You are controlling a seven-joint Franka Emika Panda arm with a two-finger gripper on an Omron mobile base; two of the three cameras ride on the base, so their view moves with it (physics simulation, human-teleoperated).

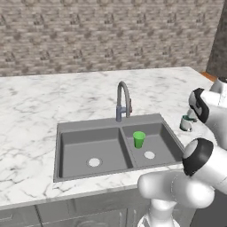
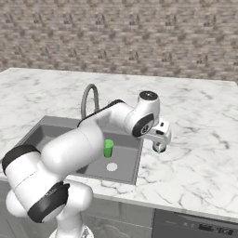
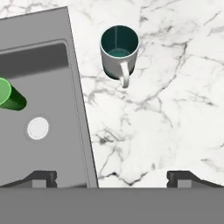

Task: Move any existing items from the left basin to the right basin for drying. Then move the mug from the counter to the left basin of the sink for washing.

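Above the mug (image 3: 119,50), claw (image 3: 112,177) wide open, empty.

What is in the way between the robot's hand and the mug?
Nothing visible. In the hand view the mug stands upright on bare counter ahead of the open gripper. The green cup sits off to the side, in the right basin.
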